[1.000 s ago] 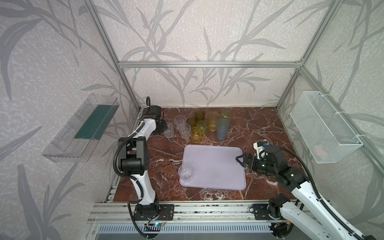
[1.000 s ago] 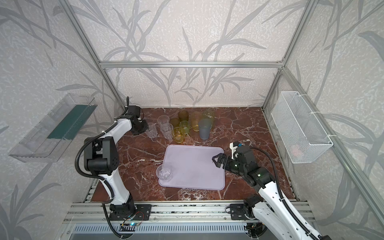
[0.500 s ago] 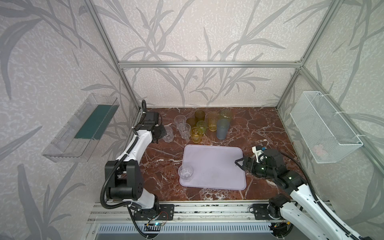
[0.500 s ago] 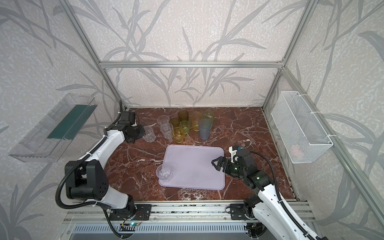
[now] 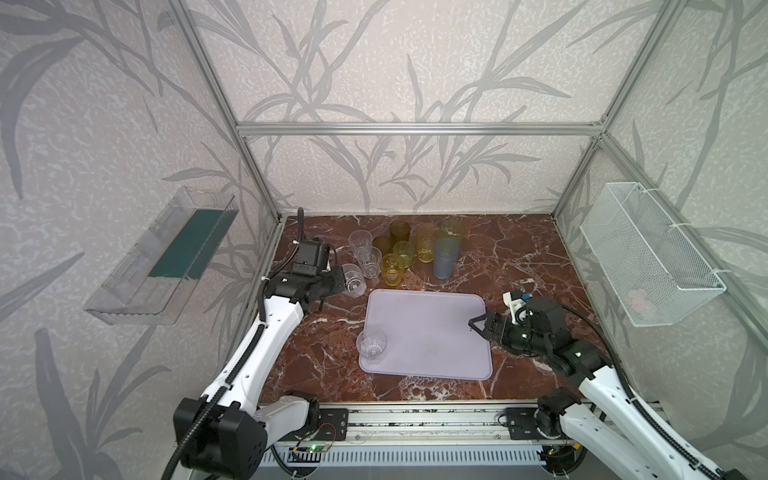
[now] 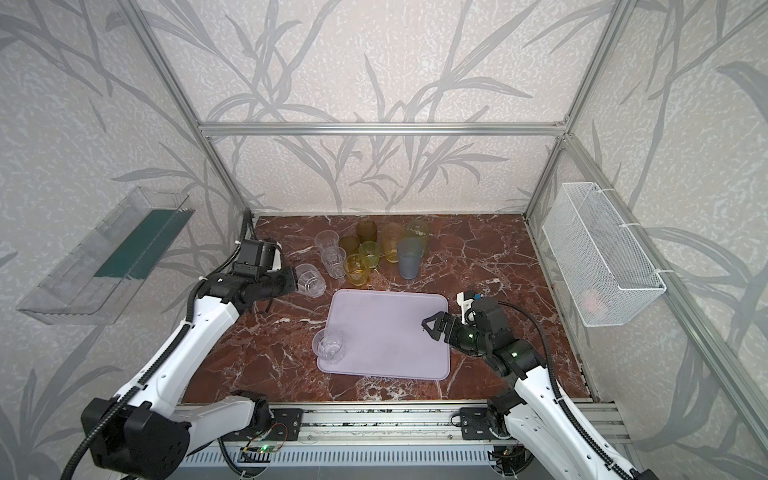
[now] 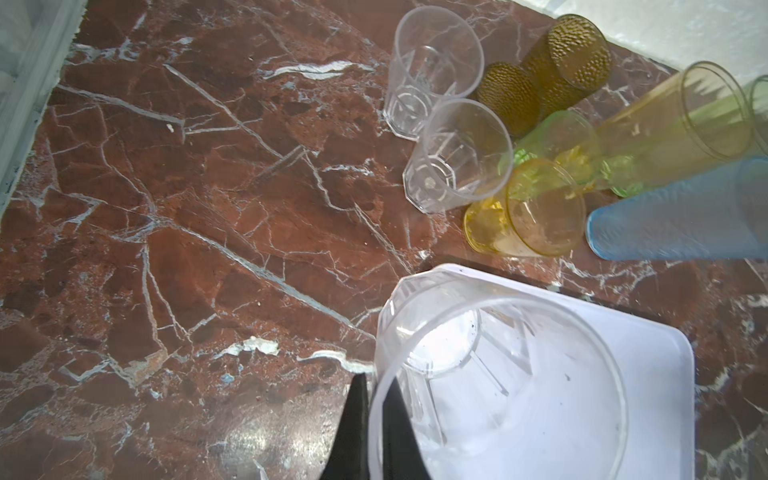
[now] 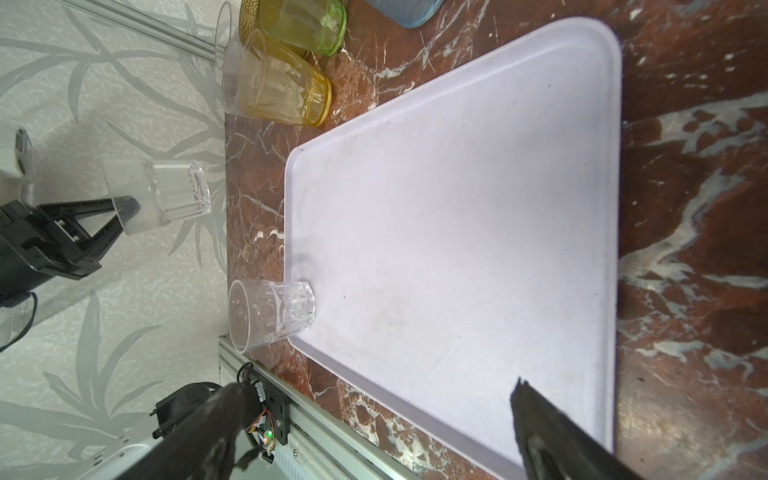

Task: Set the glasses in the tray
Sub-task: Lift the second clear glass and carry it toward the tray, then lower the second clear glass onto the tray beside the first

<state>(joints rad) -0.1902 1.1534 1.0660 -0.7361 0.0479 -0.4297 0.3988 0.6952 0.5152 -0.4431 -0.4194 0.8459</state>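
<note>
My left gripper (image 5: 338, 283) (image 7: 376, 382) is shut on the rim of a short clear faceted glass (image 5: 354, 280) (image 7: 498, 374), one finger inside it and one outside. The glass hangs above the marble just off the far left corner of the lavender tray (image 5: 428, 332) (image 6: 386, 332). Another clear glass (image 5: 372, 343) (image 8: 270, 313) stands upright at the tray's near left edge. Several clear, amber, green and blue-grey glasses (image 5: 407, 249) cluster behind the tray. My right gripper (image 5: 476, 326) (image 8: 376, 388) hovers open and empty over the tray's right edge.
A clear plastic bin (image 5: 166, 257) hangs on the left wall and a white wire basket (image 5: 648, 253) on the right wall. An aluminium rail (image 5: 415, 419) runs along the table's front edge. A short amber glass stands nearest the tray's far edge.
My left arm has lifted, drawn back and carried the clear glass from the back left corner toward the tray's far left corner. The right gripper has barely shifted.
</note>
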